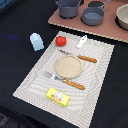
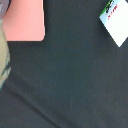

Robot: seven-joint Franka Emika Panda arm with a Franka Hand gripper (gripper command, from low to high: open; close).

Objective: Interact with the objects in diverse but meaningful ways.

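Note:
In the exterior view a red tomato (image 1: 60, 41) and a small white piece (image 1: 82, 42) lie at the far end of a striped placemat (image 1: 30, 82). A flat yellow packet (image 1: 58, 96) rests at the mat's near end. Off the mat, on the exterior view's left, a pale blue cup (image 1: 36, 41) stands on the dark cloth. A dark grey pan (image 1: 92, 16) with its handle pointing away sits on a pink board (image 1: 107, 31) at the back. A gripper finger shows at the wrist view's left edge. The wrist view holds dark cloth (image 2: 70, 80), a pink board corner (image 2: 25, 20) and a white printed card (image 2: 115, 20).
A round beige plate (image 1: 68, 66) sits mid-mat between a wooden-handled fork (image 1: 62, 80) and knife (image 1: 80, 56). A grey pot (image 1: 69, 7) and a beige bowl (image 1: 123, 17) share the pink board. The blurred mottled gripper finger fills one edge of the wrist view.

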